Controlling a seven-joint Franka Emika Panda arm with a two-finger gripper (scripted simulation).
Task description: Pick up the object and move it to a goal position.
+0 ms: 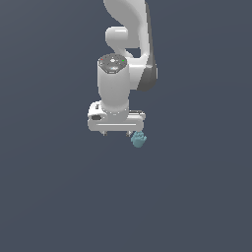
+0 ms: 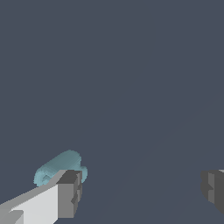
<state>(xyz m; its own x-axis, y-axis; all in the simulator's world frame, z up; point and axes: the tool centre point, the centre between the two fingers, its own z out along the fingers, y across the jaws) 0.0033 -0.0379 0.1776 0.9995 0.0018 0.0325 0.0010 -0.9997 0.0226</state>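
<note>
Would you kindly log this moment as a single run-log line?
gripper: open, empty | teal-blue lumpy object: ungrasped, beside one finger, outside the gap | phase: pre-grasp, misaligned | goal position: not visible

object (image 2: 59,167) partly behind fingertip (image 2: 70,192), arm (image 1: 129,29) cropped

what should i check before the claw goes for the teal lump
1. Claw open: ok, the fingers stand wide apart in the wrist view.
2. Teal lump in view: ok, both views show it.
3. Lump centred between the fingers: not ok, it sits beside one finger, outside the gap.
4. Gap free of other things: ok, only bare floor shows.
5. Claw height over the floor: cannot tell.
6. Goal position: cannot tell, no marker is in view.
</note>
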